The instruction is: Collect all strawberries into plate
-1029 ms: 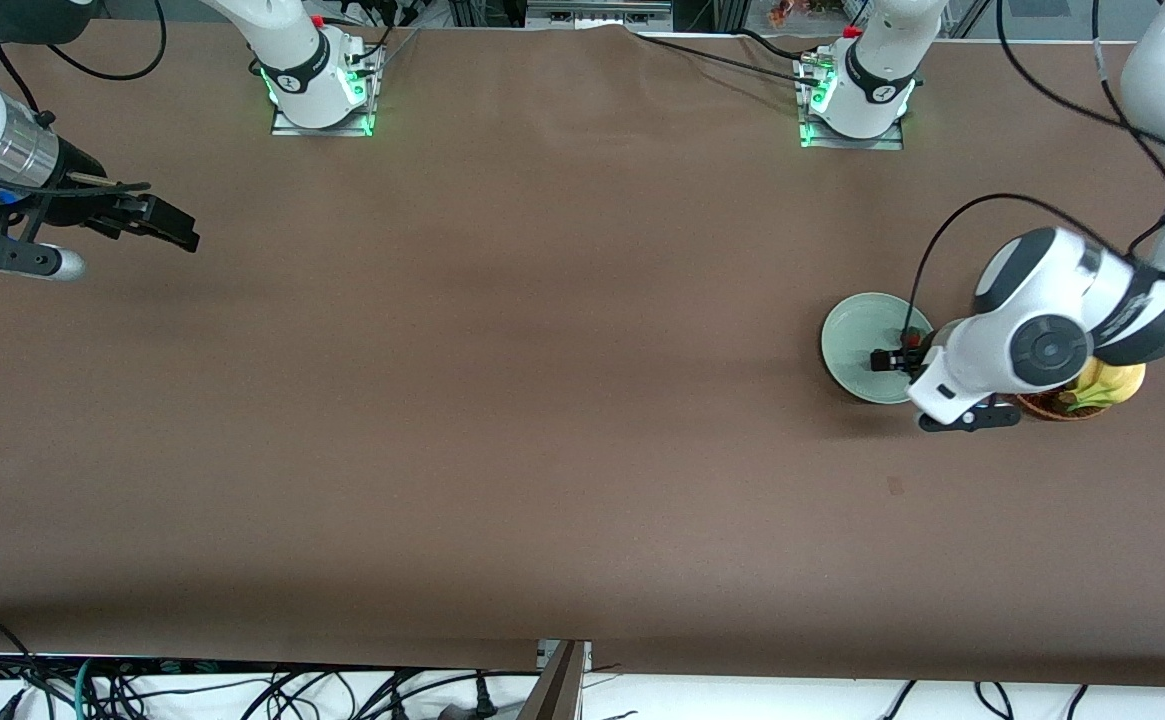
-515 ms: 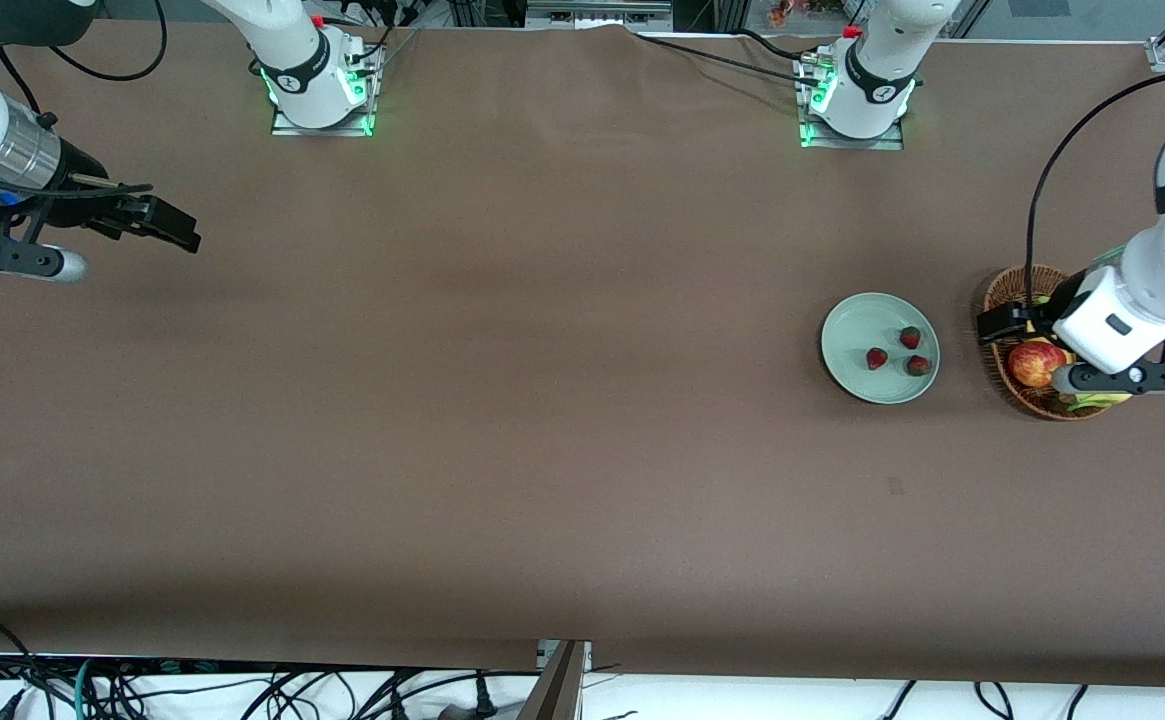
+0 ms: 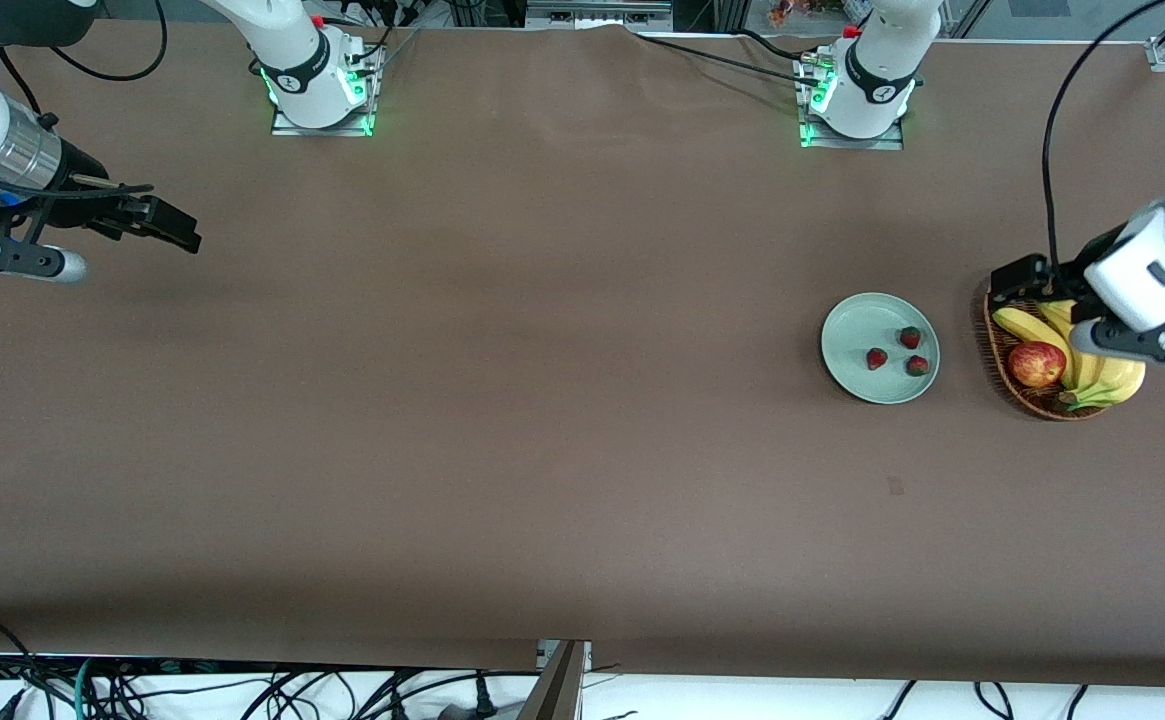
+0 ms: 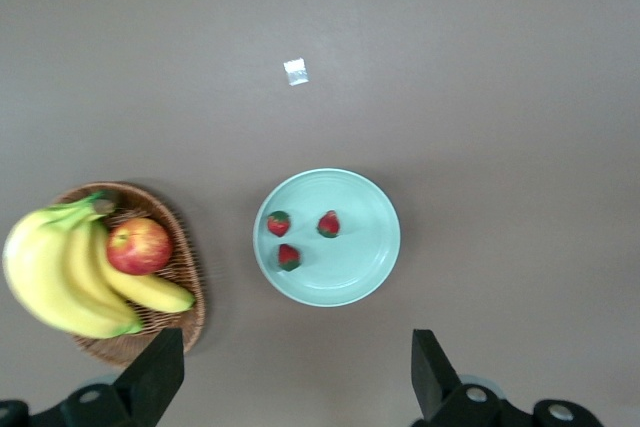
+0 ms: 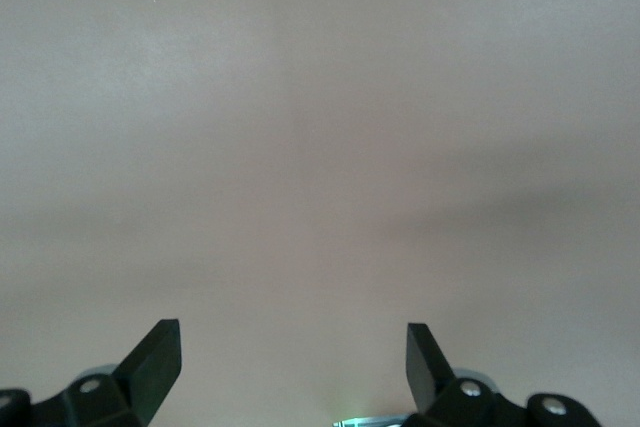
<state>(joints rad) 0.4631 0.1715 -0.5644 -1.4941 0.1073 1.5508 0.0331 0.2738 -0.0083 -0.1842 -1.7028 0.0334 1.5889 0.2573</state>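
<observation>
Three strawberries (image 3: 876, 358) (image 3: 918, 366) (image 3: 910, 337), small, red and dark-capped, lie inside the plate (image 3: 847, 330), a smooth, round, pale mint-green dish with a plain raised rim. They sit apart from one another in the part of the plate toward the left arm's end of the table; the one nearest that end lies nearest the front camera, and another lies farthest from it. Just beside the plate, toward that same end, stands a brown woven wicker basket (image 3: 994, 330) holding a glossy red apple (image 3: 1036, 364) and a bunch of yellow bananas (image 3: 1102, 378) with green stem tips. All of it rests on a matte brown table (image 3: 542, 400).

The left gripper (image 3: 1027, 280) hangs empty over the basket's rim, its black fingers spread wide. The right gripper (image 3: 167, 228) waits over bare table at the right arm's end, its fingers likewise spread and empty.

A second ago the left arm reached low across the plate and hid the berries and most of the basket; since then it has pulled back and up toward its own end, uncovering both. The right arm has not moved.

No brand or writing can be read; a small pale scrap (image 4: 295, 71) on the table shows no legible mark.
</observation>
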